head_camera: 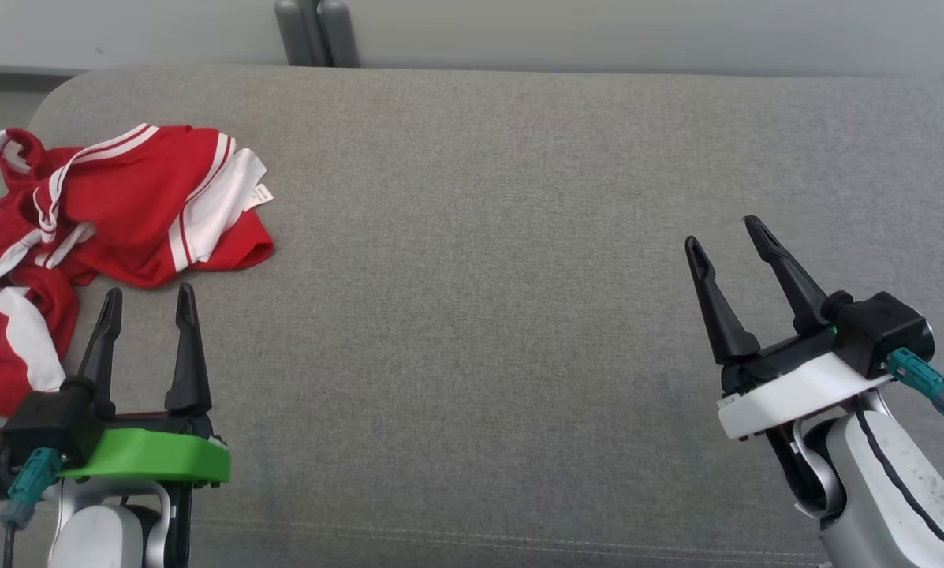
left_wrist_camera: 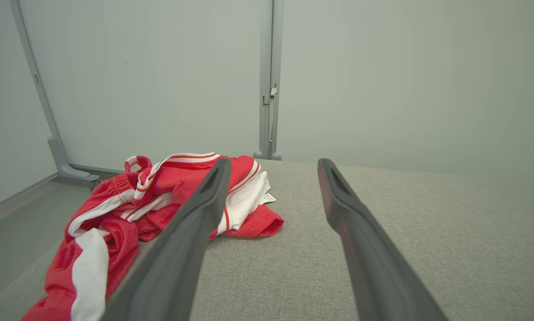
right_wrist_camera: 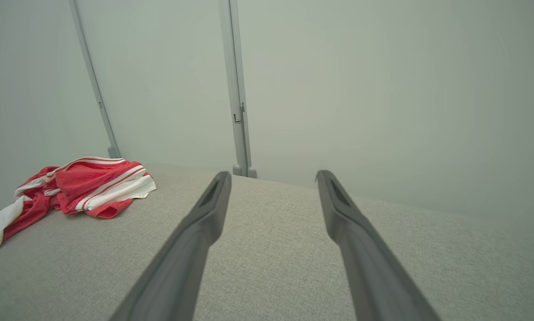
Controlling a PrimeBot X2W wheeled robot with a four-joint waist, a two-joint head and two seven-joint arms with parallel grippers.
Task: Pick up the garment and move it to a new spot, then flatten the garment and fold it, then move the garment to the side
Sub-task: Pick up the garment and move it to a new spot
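Two grippers hang low over a grey upholstered cushion (head_camera: 479, 237), and both sets of jaws stand spread wide with nothing between them. The garment (head_camera: 124, 205), red with white stripes and panels, lies crumpled at the cushion's far-left corner. It sits ahead of and to the left of the left gripper (head_camera: 149, 290). One trailing end runs back along the left edge, past that gripper's outer finger. Whether the cloth touches the finger I cannot tell.

The heap's long axis runs diagonally, from the far end with its small white label (head_camera: 260, 194) toward the near-left edge. The right gripper (head_camera: 721, 230) is well apart from it, across the bare middle of the cushion, so the left arm is clearly the nearer. My judgement is that the pick calls for a short reach forward and left.

The cushion looks soft and woven. Behind it stands a plain pale wall (left_wrist_camera: 382, 80) with grey upright posts (head_camera: 318, 31).
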